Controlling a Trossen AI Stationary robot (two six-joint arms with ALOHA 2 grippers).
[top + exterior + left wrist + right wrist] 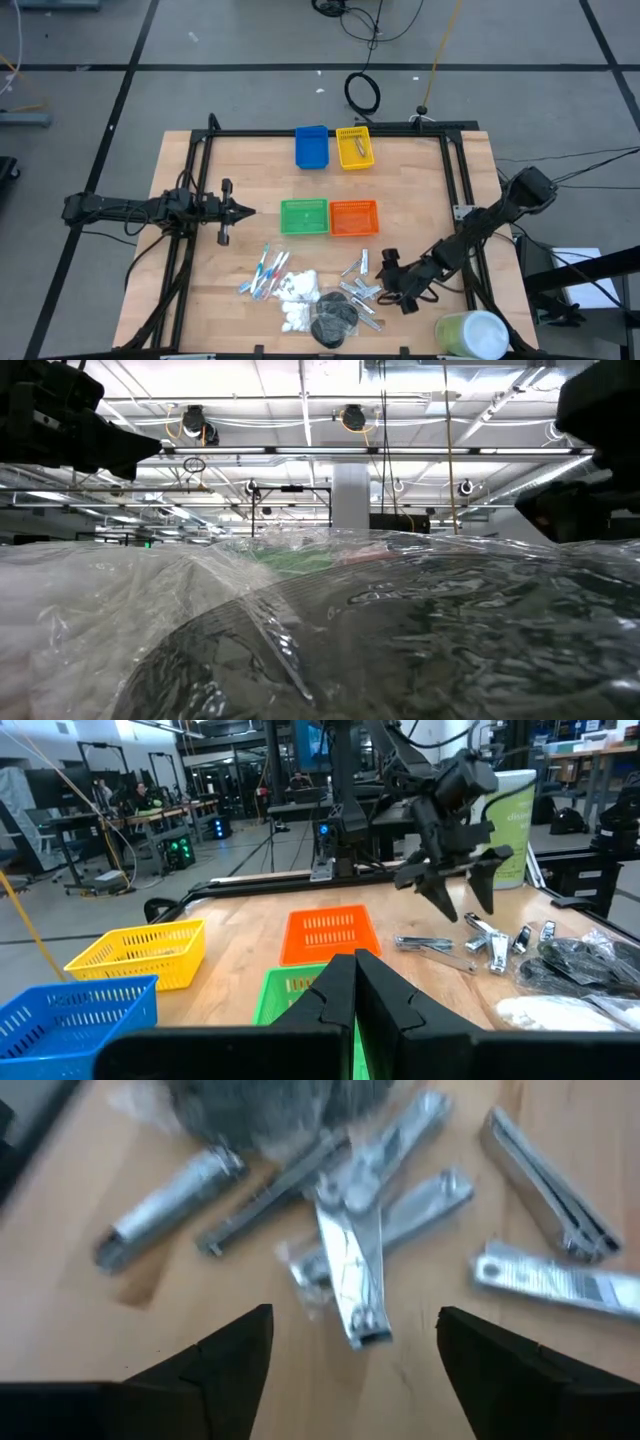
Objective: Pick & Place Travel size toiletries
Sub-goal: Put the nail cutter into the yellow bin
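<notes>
Big hall w/ grey floor, wood table (240,290), me low over the metal pile.
My right gripper (352,1342) hangs fingers spread, nothing held, over silvery clippers (352,1270) near-right of table, bagged black discs (333,322) beside; left gripper (243,210) pressed shut, waits mid-left.

Silvery nail clippers (352,1270) are scattered flat on the surface near its front edge, beside white puffy packets (296,300), black-disc bags (333,320) and thin toothbrush-like sticks (263,272).
</notes>
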